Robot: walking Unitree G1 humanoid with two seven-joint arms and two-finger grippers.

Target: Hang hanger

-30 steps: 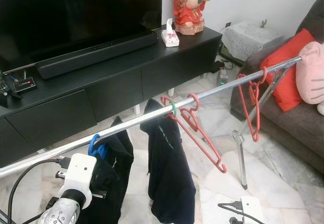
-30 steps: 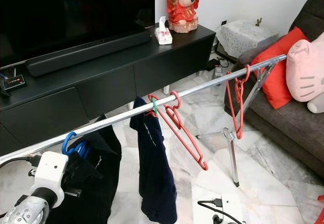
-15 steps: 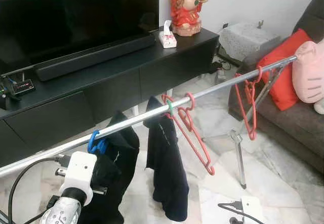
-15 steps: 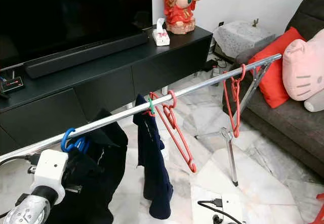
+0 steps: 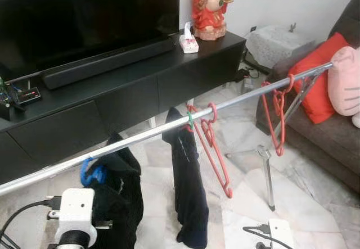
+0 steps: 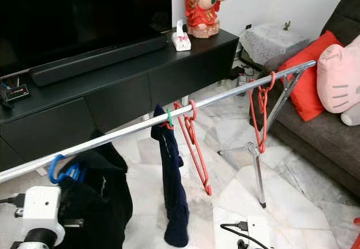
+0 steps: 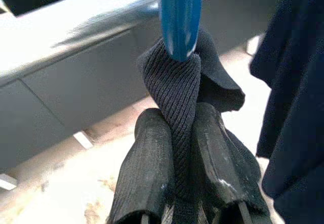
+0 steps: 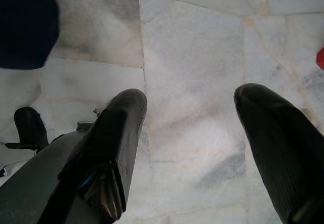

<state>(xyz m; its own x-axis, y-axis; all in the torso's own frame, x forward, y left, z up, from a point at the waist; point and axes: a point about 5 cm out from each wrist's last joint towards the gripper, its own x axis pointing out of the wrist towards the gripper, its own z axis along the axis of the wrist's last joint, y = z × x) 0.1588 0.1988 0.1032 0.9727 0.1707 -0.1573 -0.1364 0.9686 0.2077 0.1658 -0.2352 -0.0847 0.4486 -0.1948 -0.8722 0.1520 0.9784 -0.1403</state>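
A blue hanger (image 5: 91,173) carrying a black garment (image 5: 119,204) hangs just under the silver rail (image 5: 236,102), its hook reaching up over the bar. In the left wrist view my left gripper (image 7: 182,128) is shut on a fold of that black knit garment (image 7: 172,77), right below the blue hanger (image 7: 179,16). The left wrist (image 5: 76,212) sits low beside the garment. Further along the rail hang a navy garment (image 5: 188,187) and two red hangers (image 5: 212,145) (image 5: 277,117). My right gripper (image 8: 190,113) is open over the marble floor.
A black TV console (image 5: 129,86) with a soundbar stands behind the rail. A grey sofa (image 5: 332,136) with a red cushion and a pink plush is at the right. The rack's leg (image 5: 269,176) and a white power strip (image 5: 278,232) are on the floor.
The blue hanger with its black garment has shifted a little along the rail, and my left wrist has moved with it. The middle red hanger and navy garment swing.
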